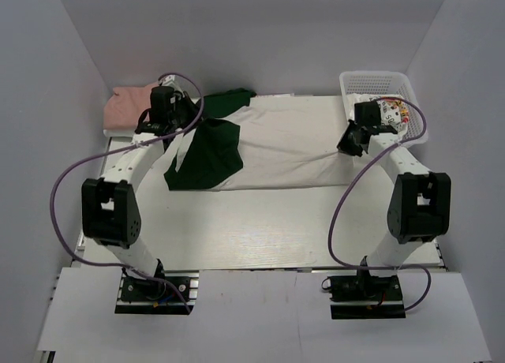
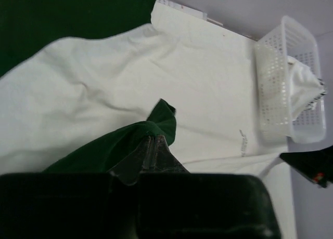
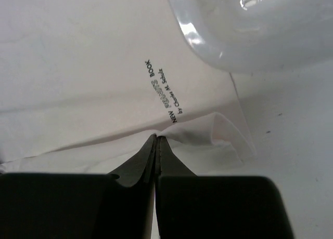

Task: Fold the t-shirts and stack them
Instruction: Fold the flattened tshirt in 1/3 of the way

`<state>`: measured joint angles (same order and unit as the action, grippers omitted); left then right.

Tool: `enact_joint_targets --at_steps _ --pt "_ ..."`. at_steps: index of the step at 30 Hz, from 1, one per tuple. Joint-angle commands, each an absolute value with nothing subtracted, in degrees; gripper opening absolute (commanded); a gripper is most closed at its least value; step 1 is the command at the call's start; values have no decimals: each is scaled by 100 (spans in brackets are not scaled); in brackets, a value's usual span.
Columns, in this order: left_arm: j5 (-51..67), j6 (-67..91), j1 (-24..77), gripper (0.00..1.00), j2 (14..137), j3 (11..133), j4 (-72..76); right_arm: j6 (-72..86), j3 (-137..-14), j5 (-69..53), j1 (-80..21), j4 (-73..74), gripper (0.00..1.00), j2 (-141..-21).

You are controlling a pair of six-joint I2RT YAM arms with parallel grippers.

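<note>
White, green-sleeved cloth t-shirt lies spread on the pale table; left gripper is clamped on its sleeve, right gripper on its hem. Uneven pulling could slip either pinch.

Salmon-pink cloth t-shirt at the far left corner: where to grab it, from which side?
Probably its near right edge, from above with the left gripper: the salmon-pink cloth t-shirt lies as a flat folded rectangle tucked into the corner, so only that side is open. First release the dark green sleeve of the white cloth t-shirt.
</note>
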<state>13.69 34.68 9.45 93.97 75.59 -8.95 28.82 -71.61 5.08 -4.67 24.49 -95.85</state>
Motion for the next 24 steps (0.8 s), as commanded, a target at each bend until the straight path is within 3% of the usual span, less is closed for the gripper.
enact_joint_targets --at_steps 1,5,8,9,10,11,12,13,15,19,24 --pt "1492 2735 914 0 9754 7989 -274 2734 -7628 896 -466 2443 0 -9930" --pt "1890 2215 861 0 10571 8602 141 2716 -7980 1204 -448 2575 0 -10256" --pt "1627 2215 800 0 11336 9384 -401 2698 -8182 1239 -466 2680 1 -10467" --pt "1304 2302 748 11 11529 9613 -604 2663 -8296 1204 -457 2715 11 -10563" --pt "1144 2303 747 33 11914 10076 -780 2567 -8323 1117 -457 2716 21 -10582" --pt "986 2303 686 69 12101 10307 -930 2558 -8358 1073 -483 2725 22 -10599" --pt "880 2303 686 99 12259 10536 -1262 2384 -8350 837 -483 2707 27 -10574" --pt "1001 2303 633 100 12391 10930 -1414 2338 -8341 704 -501 2664 46 -10538" --pt "1290 2198 633 100 12489 11048 -1520 2285 -8306 362 -545 2672 61 -10434" --pt "1696 2136 633 100 11744 9908 -1222 2153 -7694 -340 -729 2279 90 -10090" --pt "1652 2250 747 100 10303 7399 -617 2276 -7216 -510 -932 2013 90 -10036"
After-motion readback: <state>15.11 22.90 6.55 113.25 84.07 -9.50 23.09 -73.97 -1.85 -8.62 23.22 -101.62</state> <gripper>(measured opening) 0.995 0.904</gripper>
